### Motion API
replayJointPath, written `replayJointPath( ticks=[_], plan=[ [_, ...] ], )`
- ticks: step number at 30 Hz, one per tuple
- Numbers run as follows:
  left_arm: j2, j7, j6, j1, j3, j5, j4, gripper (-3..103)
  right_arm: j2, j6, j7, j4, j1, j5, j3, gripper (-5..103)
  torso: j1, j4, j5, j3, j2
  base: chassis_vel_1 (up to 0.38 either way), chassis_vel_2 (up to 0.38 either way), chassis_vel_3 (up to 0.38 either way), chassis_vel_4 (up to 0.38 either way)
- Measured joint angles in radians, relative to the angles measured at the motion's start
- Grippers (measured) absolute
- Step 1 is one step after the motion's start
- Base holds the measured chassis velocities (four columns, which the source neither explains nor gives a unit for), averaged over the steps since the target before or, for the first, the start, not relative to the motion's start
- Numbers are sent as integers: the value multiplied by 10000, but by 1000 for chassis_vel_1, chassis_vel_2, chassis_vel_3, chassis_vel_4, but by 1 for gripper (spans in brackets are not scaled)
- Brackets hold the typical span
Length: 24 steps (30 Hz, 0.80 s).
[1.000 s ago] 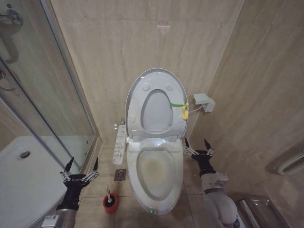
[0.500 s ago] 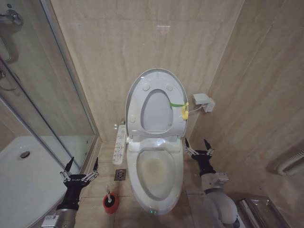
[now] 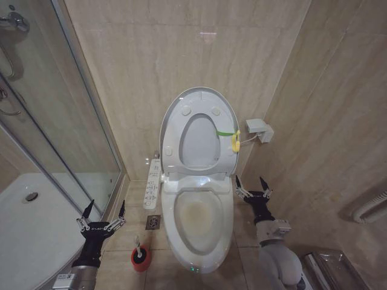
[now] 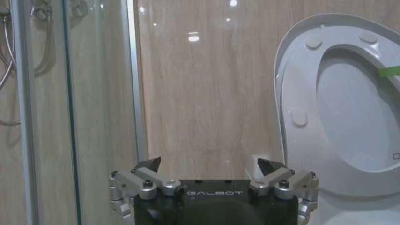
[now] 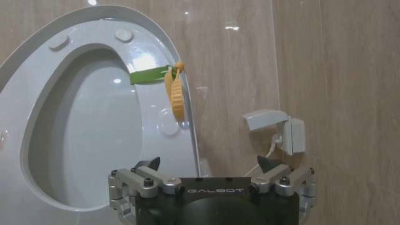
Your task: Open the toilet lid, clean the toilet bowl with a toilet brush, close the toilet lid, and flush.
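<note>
Standing upright against the wall, glossy white oval plastic toilet lid [image 3: 199,130]; stained white ceramic toilet bowl [image 3: 196,220] between left pincer [image 3: 101,211] and right pincer [image 3: 253,184], both spread wide, empty.

Left hand [image 3: 101,211], right hand [image 3: 253,183]: fingers spread.

Toilet lid [image 4: 350,117] cut off at the left wrist view's edge.

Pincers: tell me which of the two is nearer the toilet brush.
The left pincer, open beside the shower tray. The toilet brush stands in its red cup just beside it, while the right pincer is across the toilet bowl.
</note>
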Motion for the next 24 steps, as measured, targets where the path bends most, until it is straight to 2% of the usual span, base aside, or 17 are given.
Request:
replayJointPath(
  ticks=[14,16,17,18,19,20,24],
  plan=[
    [0,0,0,0,0,0,0,100,0,0,-20,4,-15,1,12,100,0,1,0,0,0,0,0,0,0],
    [0,0,0,0,0,0,0,100,-11,-95,-404,183,-347,52,291,100,1,10,3,0,0,0,0,0,0],
    [0,-1,0,0,-1,0,0,100,-46,-273,-1023,488,-941,160,773,100,2,4,0,0,0,0,0,0,0],
    [0,-1,0,0,-1,0,0,100,-46,-273,-1023,488,-941,160,773,100,2,4,0,0,0,0,0,0,0],
    [0,0,0,0,-1,0,0,100,-69,-387,-1380,650,-1338,226,1058,100,1,-16,-5,0,0,0,0,0,0],
    [0,0,0,-1,-1,0,0,100,-69,-296,-1579,675,-1473,308,1170,100,1,-10,-1,-1,0,0,0,0,0],
    [0,0,0,0,-1,0,0,100,-75,-98,-1701,644,-1517,404,1246,100,0,-2,1,-1,0,0,0,0,0]
  ],
)
